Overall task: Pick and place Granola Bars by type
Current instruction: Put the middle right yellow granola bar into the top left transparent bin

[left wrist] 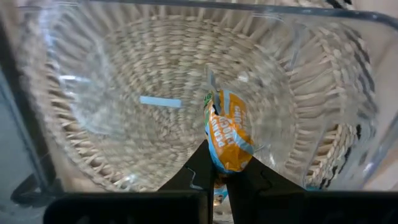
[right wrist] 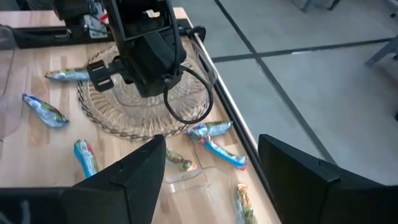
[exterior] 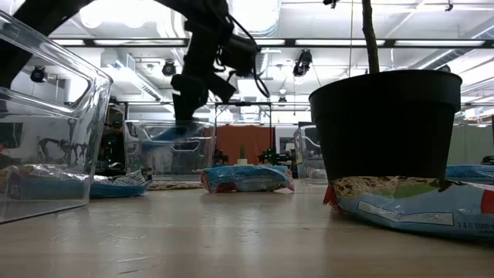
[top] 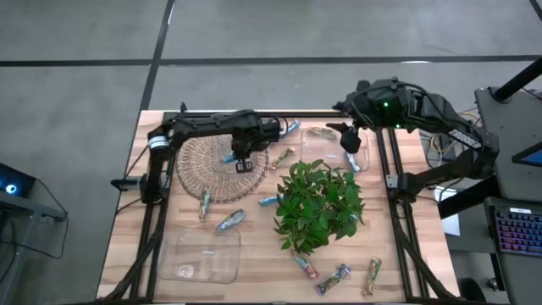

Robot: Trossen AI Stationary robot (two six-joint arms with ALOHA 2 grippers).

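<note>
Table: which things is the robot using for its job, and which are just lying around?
Job: left gripper, shut on an orange-and-blue granola bar above the woven mat; loose bars; clear tray, likely for sorting; right gripper, open, at far right.
Lying about: leafy plant; keyboard off the table.

A wicker mat is sitting at the table's far left, a plant standing to its right. Granola bars are lying scattered between them and along the near right edge.
</note>
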